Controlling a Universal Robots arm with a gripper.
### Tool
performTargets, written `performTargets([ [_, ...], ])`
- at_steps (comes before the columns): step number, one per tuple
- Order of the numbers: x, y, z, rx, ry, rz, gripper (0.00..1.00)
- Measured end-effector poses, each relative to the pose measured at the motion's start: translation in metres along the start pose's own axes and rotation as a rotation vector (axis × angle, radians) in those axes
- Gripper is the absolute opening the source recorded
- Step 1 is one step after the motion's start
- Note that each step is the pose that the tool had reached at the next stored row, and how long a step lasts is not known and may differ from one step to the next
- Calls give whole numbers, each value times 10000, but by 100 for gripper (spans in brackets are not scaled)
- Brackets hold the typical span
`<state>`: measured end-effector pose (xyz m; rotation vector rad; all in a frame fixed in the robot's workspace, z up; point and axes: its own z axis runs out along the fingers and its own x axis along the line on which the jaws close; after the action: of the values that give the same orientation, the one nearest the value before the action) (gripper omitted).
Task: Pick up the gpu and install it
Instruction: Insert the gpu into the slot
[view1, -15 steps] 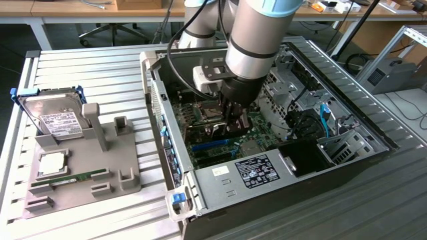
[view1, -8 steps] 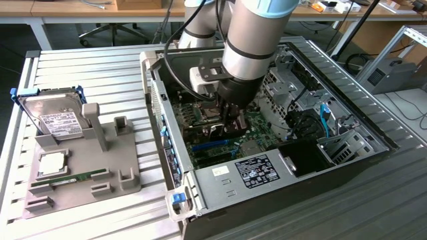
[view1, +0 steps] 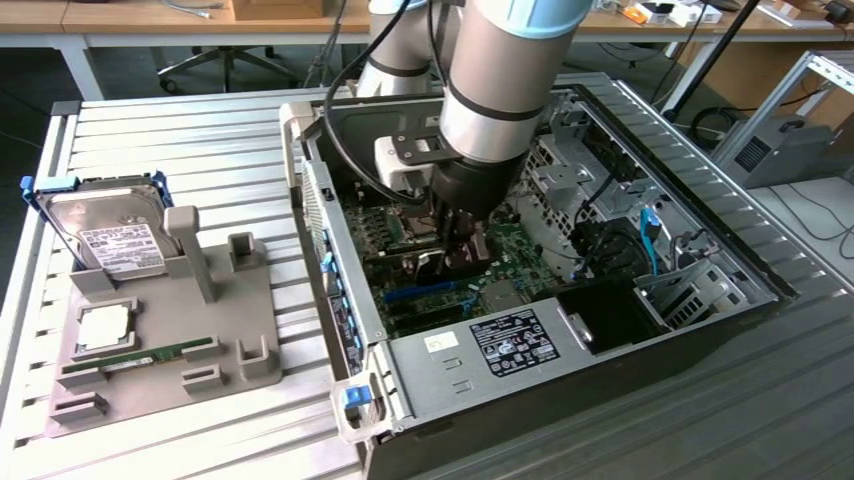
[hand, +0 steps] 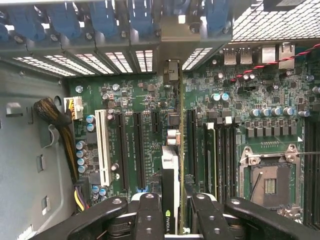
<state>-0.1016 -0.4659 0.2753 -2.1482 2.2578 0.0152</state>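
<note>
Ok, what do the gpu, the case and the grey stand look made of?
gpu: black and pale shell with a green logo, probably plastic over a circuit board; seen edge-on in the pincer.
case: bare sheet metal, dull silver, with folded edges and punched vents.
stand: likely plastic, matte grey, blocky moulded or printed shapes.

Worktop (view1: 187, 130): grey metal slats, filling the foreground.
Desks (view1: 134, 20): pale wooden tops on white legs, along the far side.
Chair base (view1: 220, 62): star-shaped, on castors, under the far desk.
Floor (view1: 34, 85): dark, beyond the worktop.
Frame (view1: 817, 85): aluminium profile uprights at the exterior view's right, with a grey vented box (view1: 781, 150) beside them.
Cables (view1: 817, 215): loose on a pale surface, exterior view's right.
Light: even and bright.
</note>
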Motion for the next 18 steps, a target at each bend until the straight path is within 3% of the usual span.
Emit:
performTargets([
  [1,-28,23,7,1,10,-1,27],
  [2,-13,23,14,3,68,1,27],
  [5,-9,32,131,3,67,5,27],
  [10,-11,32,135,1,55,-72,27],
  [13,-7,13,139,7,56,204,27],
  [18,-6,-3,140,8,57,223,27],
])
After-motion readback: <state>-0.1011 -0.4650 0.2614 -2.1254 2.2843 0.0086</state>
